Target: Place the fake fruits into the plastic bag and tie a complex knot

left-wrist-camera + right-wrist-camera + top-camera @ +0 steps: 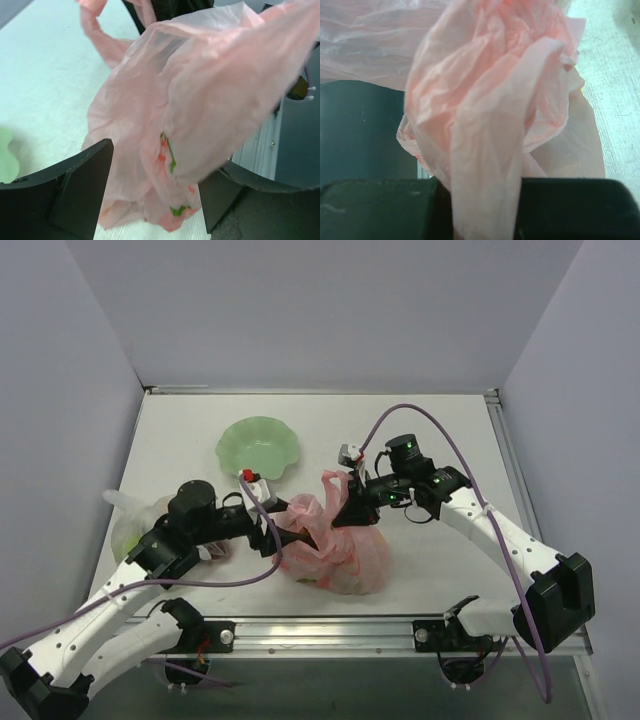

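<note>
The pink plastic bag (345,555) lies bulging at the table's near middle, with its top pulled up into a loop (328,483). The fake fruits are hidden inside it; only a faint yellowish shape shows through its lower left. My left gripper (278,540) is at the bag's left side. In the left wrist view its jaws (156,192) stand wide apart, with bunched pink bag (200,100) between them. My right gripper (345,508) is at the bag's top. In the right wrist view it (486,210) is shut on a twisted strip of the bag (485,125).
A pale green scalloped bowl (258,448) sits behind the bag, left of centre. A clear bag holding greenish fruit (130,525) lies at the table's left edge beside my left arm. The metal front rail (330,625) runs along the near edge.
</note>
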